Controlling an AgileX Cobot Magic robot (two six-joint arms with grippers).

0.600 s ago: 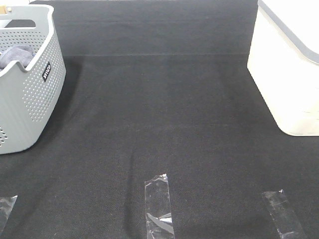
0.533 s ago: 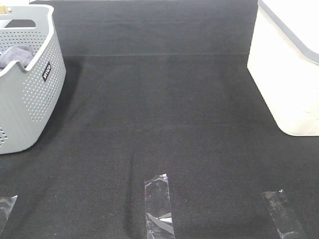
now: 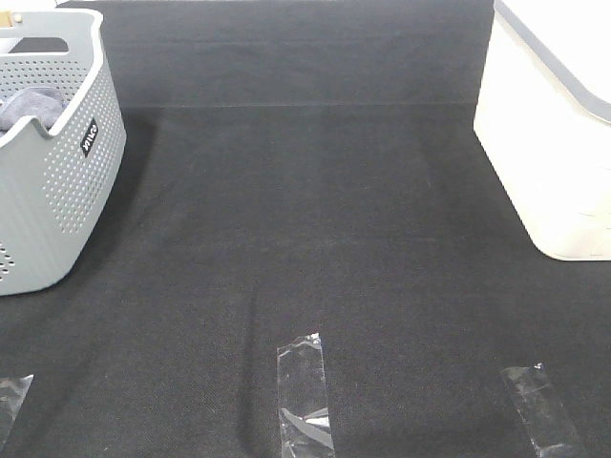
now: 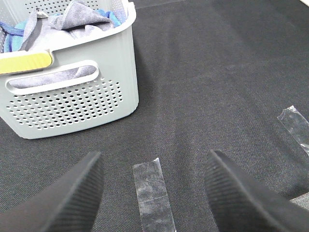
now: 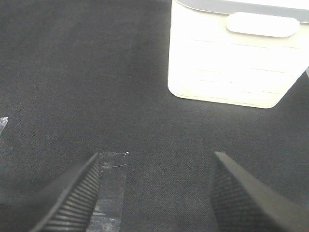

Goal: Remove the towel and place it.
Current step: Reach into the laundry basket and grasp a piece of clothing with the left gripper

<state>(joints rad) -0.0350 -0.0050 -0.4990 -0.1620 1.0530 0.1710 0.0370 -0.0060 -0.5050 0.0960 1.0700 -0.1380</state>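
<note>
The slate-grey towel lies bunched inside the grey perforated basket, over a bright blue cloth. From the high camera only a fold of the towel shows above the rim of the basket at the far left. My left gripper hangs open over the black mat, some way in front of the basket, with nothing between its fingers. My right gripper is open too, empty, above a tape strip and short of the white bin. Neither arm appears in the high view.
A white bin with a grey rim stands at the right edge. Clear tape strips mark the near part of the black mat. A yellow label sits on the basket's rim above its handle slot.
</note>
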